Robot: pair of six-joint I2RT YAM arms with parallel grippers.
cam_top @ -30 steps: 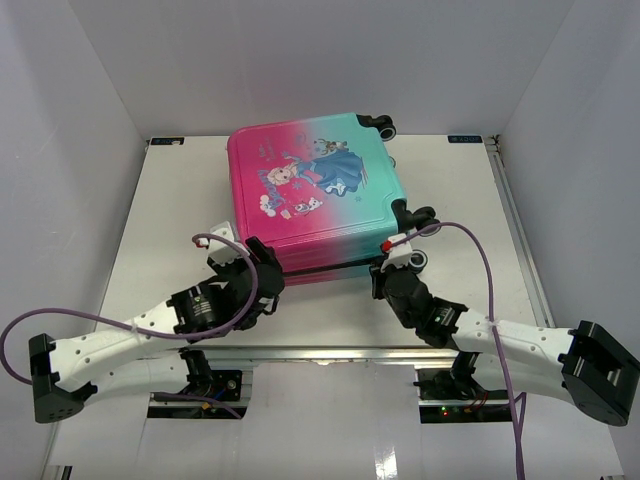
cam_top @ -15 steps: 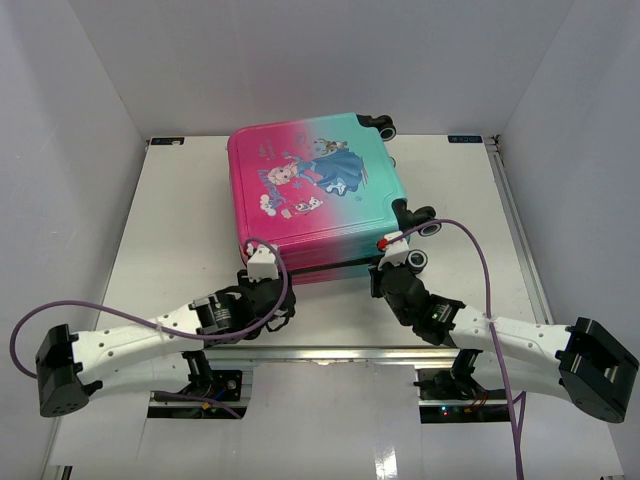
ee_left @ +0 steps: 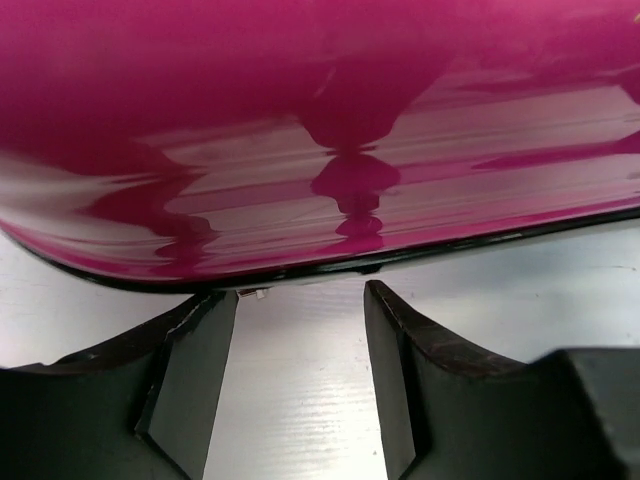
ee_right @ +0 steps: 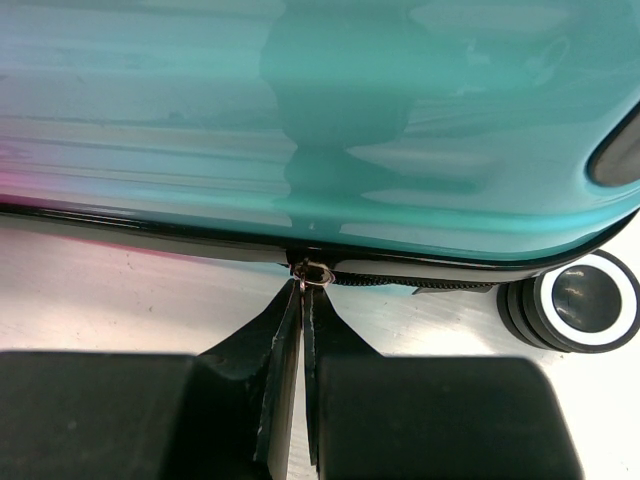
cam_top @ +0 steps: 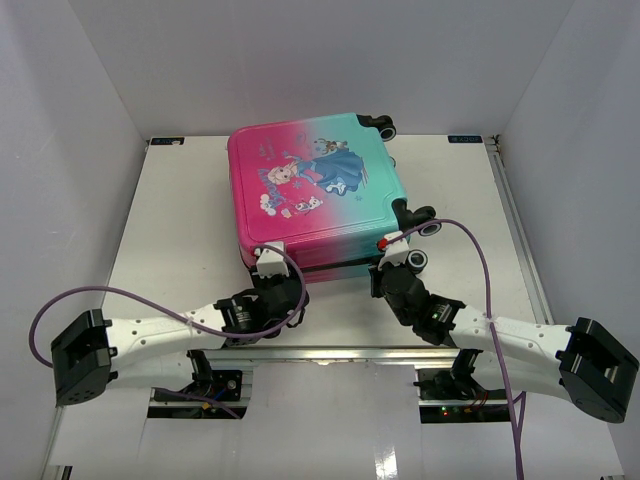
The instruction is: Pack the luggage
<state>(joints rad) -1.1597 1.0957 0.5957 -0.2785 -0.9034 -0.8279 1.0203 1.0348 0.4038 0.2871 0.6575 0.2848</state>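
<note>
The luggage [cam_top: 315, 190] lies flat and closed on the table, pink on the left and teal on the right, with a princess print on top. In the left wrist view my left gripper [ee_left: 300, 292] is open at the pink shell's [ee_left: 300, 120] front edge, fingertips just short of the black seam and a small metal piece between them, by the left finger. In the top view that gripper [cam_top: 272, 268] is at the front left corner. My right gripper [ee_right: 302, 285] is shut on the small metal zipper pull [ee_right: 318, 272] at the teal shell's [ee_right: 320, 120] front seam; from above it [cam_top: 385, 275] is at the front right.
Black wheels [cam_top: 418, 260] stick out at the suitcase's right side, one close to my right gripper [ee_right: 585, 300]. White walls enclose the table [cam_top: 170, 210] on three sides. A metal rail [cam_top: 330, 352] runs along the near edge. Purple cables loop from both arms.
My left arm has swung right and in to the suitcase's front left corner, its jaws a little narrower. The right gripper has stayed on the zipper pull.
</note>
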